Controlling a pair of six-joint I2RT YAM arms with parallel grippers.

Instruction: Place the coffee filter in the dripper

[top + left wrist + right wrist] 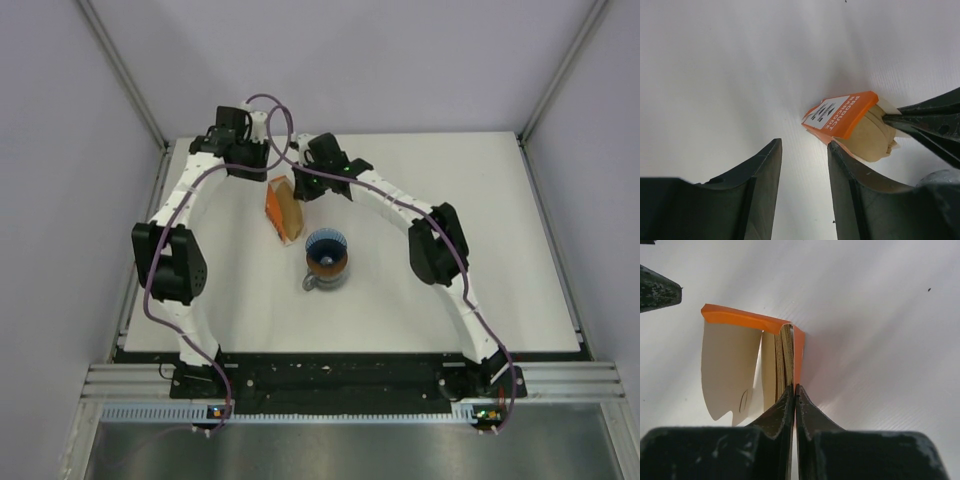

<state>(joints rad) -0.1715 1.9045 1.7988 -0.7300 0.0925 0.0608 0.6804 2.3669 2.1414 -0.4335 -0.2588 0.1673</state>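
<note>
The blue ribbed dripper [326, 244] sits on top of a grey glass jug [322, 280] at the table's middle. The orange-and-white filter pack [283, 208] stands just behind it, open, with a stack of tan filters [784, 360] inside. No single filter shows apart from that stack. My right gripper [794, 388] is shut, pinching the pack's orange side wall [799, 352] next to the stack; it reaches the pack from the right [301, 189]. My left gripper [805, 145] is open and empty, over bare table just left of the pack [842, 116], behind it in the top view [250, 168].
A dark brown ring [327, 264] shows at the dripper's near side. The pack's white flap [730, 370] hangs open to the left. The right gripper's fingers [932, 125] reach into the left wrist view. Grey walls enclose the white table [480, 250].
</note>
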